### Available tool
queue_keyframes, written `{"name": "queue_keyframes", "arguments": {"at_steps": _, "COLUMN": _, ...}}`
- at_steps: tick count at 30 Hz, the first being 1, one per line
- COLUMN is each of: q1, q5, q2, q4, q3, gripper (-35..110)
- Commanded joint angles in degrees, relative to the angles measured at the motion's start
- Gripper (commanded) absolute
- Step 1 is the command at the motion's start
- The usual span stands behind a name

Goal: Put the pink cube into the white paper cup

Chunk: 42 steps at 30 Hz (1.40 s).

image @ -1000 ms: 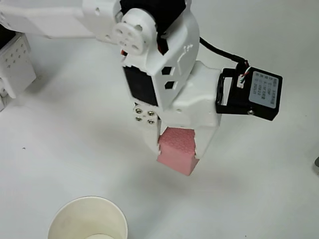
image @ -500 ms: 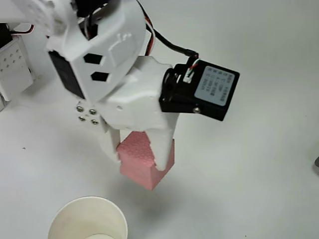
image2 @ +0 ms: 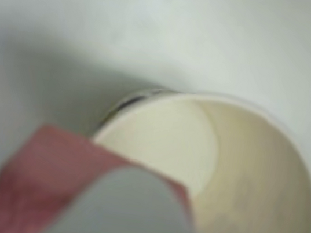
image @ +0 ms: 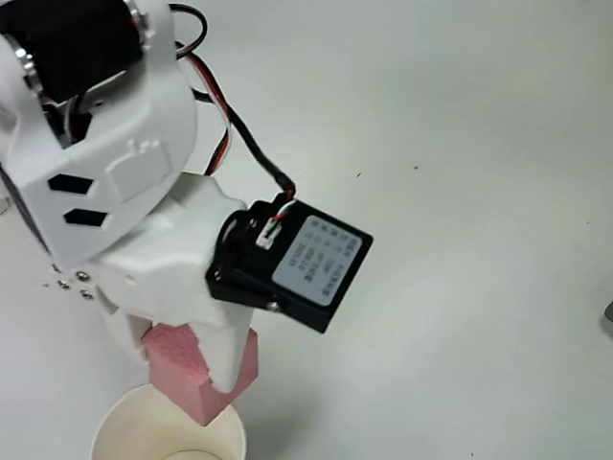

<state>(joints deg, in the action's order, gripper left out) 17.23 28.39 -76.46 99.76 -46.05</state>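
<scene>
The pink cube hangs in my white gripper, which is shut on it. It hovers over the far rim of the white paper cup at the bottom left of the overhead view. In the wrist view the cube fills the lower left, partly behind a blurred white finger. The cup's cream inside opens just beyond and to the right of it. The cup's lower part is cut off by the overhead view's bottom edge.
My white arm and its black camera module cover the left half of the overhead view. The white table lies bare to the right. A small dark object sits at the right edge.
My gripper has carried the pink cube down and to the left in the overhead view, from the table's middle to above the cup's rim. The cup has stayed put.
</scene>
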Motion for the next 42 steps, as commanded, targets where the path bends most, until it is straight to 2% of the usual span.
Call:
{"name": "queue_keyframes", "arguments": {"at_steps": 1, "q1": 2.55, "q5": 1.05, "q2": -7.12, "q4": 0.62, "q3": 0.79, "gripper": 13}}
{"name": "queue_keyframes", "arguments": {"at_steps": 23, "q1": 5.19, "q5": 2.99, "q2": 6.42, "q4": 0.79, "q3": 13.36, "gripper": 15}}
{"name": "queue_keyframes", "arguments": {"at_steps": 27, "q1": 5.36, "q5": 3.60, "q2": 7.12, "q4": 0.79, "q3": 14.68, "gripper": 19}}
{"name": "queue_keyframes", "arguments": {"at_steps": 33, "q1": 5.19, "q5": 6.24, "q2": 7.03, "q4": 0.79, "q3": 14.77, "gripper": 39}}
{"name": "queue_keyframes", "arguments": {"at_steps": 42, "q1": 4.39, "q5": 6.77, "q2": 6.77, "q4": 1.14, "q3": 13.71, "gripper": 41}}
